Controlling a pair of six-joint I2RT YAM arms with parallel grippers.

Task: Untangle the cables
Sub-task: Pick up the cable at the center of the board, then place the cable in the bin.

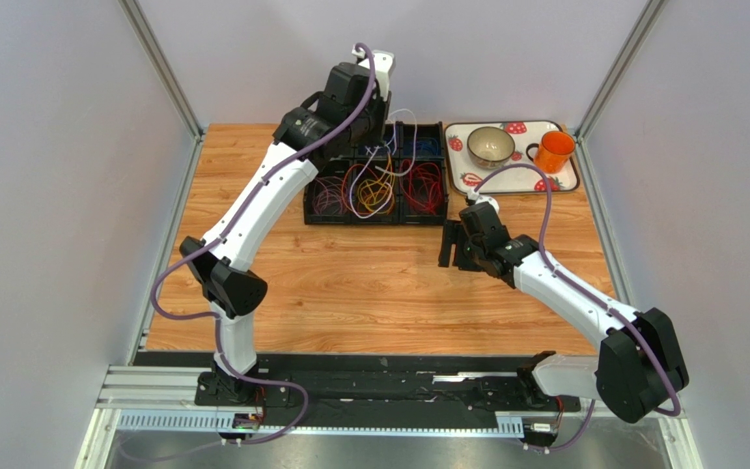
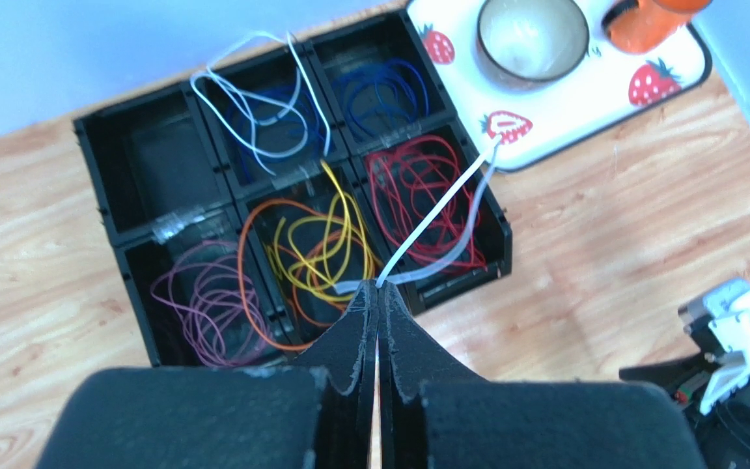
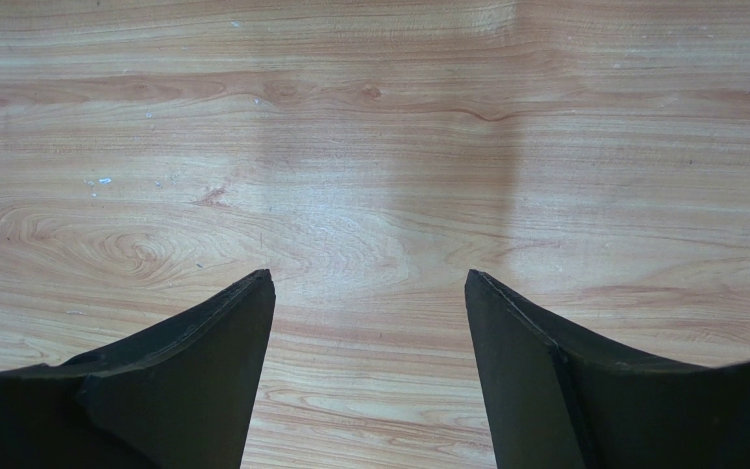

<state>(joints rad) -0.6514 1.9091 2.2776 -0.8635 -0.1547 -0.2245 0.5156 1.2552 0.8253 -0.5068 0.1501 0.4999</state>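
Trouble comes if the left fingers, clenched on a white cable above the black box, drag the yellow cables from their compartment, while the right fingers hang released over the surface.

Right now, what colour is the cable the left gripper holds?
The cable is white; left wrist view shows it best.

A wooden table carries a black bin of six compartments, set at the far middle. Just right of the bin lies a white tray printed with strawberries. On the tray stand a beige bowl and, to its right, an orange mug, both upright and near each other.
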